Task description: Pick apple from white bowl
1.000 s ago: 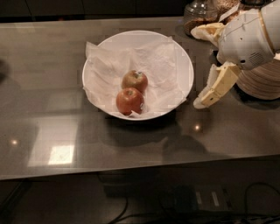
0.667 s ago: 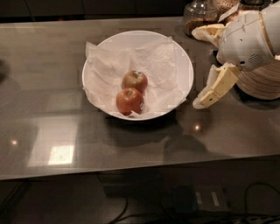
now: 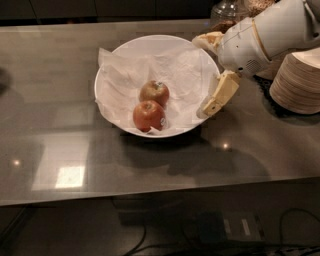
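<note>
The white bowl (image 3: pixel 150 40), lined with crinkled white paper, sits on the grey counter at centre. Two apples lie in it. The apple (image 3: pixel 154 92) is the farther one, duller red with yellowish patches and a small sticker near its stem. A more uniformly red-orange apple (image 3: pixel 149 115) touches it at the front. My gripper (image 3: pixel 199 77) is open at the bowl's right rim, to the right of both apples. One beige finger (image 3: pixel 220 94) hangs down over the rim's right side and the other finger (image 3: pixel 207 40) is at the back right rim. It holds nothing.
A stack of beige paper plates (image 3: pixel 297 80) stands at the right, just below my arm. A glass jar (image 3: pixel 227 10) stands at the back right. The counter's front edge (image 3: pixel 150 197) runs across the lower part of the view.
My gripper has moved left, from beside the bowl to its right rim. The apples and bowl have not moved.
</note>
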`<move>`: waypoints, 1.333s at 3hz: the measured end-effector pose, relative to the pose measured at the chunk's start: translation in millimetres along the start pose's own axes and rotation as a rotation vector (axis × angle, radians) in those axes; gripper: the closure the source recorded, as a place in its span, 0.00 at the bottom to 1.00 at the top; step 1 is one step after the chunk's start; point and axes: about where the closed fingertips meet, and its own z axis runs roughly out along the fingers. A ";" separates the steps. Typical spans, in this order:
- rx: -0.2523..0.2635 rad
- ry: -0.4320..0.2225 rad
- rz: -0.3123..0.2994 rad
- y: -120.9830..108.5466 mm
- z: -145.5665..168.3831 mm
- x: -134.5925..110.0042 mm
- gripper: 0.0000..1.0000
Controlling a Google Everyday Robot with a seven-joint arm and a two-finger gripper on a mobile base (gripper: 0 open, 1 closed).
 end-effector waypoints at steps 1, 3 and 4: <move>-0.019 0.001 -0.015 -9.9 14.7 -0.8 0.05; -0.048 -0.011 -0.051 -32.9 44.1 -3.1 0.52; -0.078 -0.050 -0.068 -41.2 63.4 -7.3 0.57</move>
